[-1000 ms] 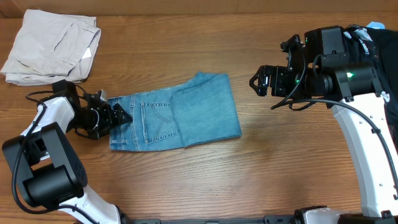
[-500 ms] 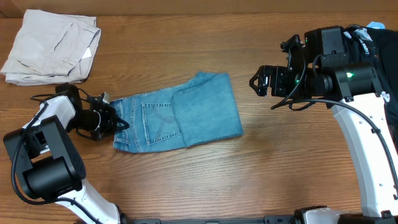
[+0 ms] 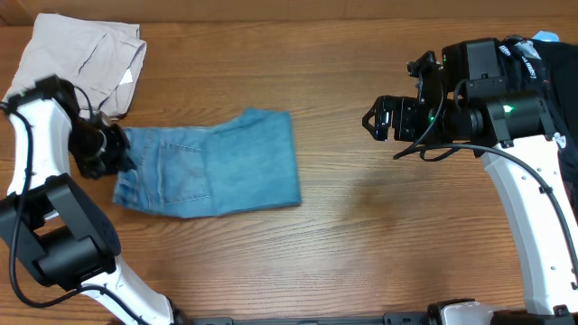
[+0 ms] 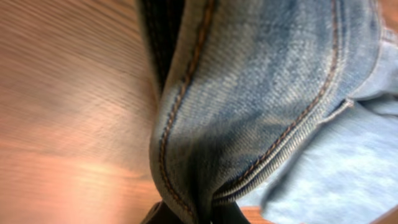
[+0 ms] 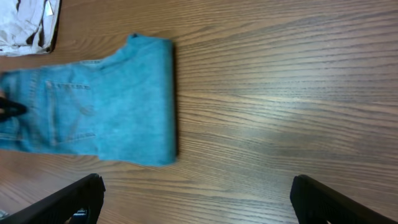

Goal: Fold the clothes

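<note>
The clothes, a pair of light blue denim jeans, lie folded into a short rectangle left of the table's middle, a stitched back pocket facing up. My left gripper is at their left edge, shut on the denim. In the left wrist view a seamed fold of the jeans fills the frame and narrows into my left gripper at the bottom. My right gripper hangs open well right of the jeans, holding nothing. In the right wrist view the jeans lie far ahead of the open right gripper.
A folded beige garment lies at the table's back left corner, just behind my left gripper; its edge shows as the beige garment in the right wrist view. Bare wooden table stretches between the jeans and the right arm.
My left gripper shut on the jeans' left edge and dragged them left, towards the beige garment. The right arm has not moved.
</note>
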You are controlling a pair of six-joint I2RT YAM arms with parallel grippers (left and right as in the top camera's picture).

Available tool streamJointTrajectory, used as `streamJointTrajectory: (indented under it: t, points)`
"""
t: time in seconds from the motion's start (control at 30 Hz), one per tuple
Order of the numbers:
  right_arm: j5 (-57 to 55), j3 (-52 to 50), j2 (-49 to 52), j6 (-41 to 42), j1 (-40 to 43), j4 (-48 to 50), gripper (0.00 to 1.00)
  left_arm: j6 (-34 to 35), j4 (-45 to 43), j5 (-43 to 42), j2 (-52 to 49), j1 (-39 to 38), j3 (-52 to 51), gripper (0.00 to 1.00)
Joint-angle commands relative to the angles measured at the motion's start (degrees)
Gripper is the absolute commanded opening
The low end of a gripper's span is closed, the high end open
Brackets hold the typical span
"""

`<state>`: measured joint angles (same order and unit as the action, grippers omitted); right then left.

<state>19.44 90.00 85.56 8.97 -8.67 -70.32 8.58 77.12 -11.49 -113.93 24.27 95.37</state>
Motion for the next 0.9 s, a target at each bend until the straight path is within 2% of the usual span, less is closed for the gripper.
streamJointTrajectory:
  t: [0.0, 0.2, 0.33, 0.57, 0.8, 0.87]
  points:
    - [-0.33, 0.07, -0.24, -0.46, -0.04, 0.37, 1.00, 2.27, 3.93, 2.91, 0.28, -2.21, 8.85, 0.04]
    - [-0.35, -0.79, 1.64, -0.46, -0.04, 1.03, 1.00, 2.84, 10.45, 2.97, 0.55, -10.40, 17.92, 0.04]
    - [-0.26, -4.96, 4.28, -0.44, -0.07, 4.31, 1.00, 3.30, 12.46, 2.99, 0.55, -17.64, 20.35, 0.04]
    - [6.16, -13.73, 7.63, -0.24, -0.28, 13.11, 1.00, 5.92, 10.91, 3.08, 0.55, -28.48, 20.35, 0.04]
    - [7.69, -18.29, 11.34, 0.00, -0.37, 17.31, 1.00, 6.27, 8.28, 3.15, 0.52, -38.56, 20.33, 0.04]
    - [8.85, -18.32, 12.07, -0.02, -0.37, 17.51, 1.00, 6.29, 7.52, 3.15, 0.52, -40.54, 20.28, 0.09]
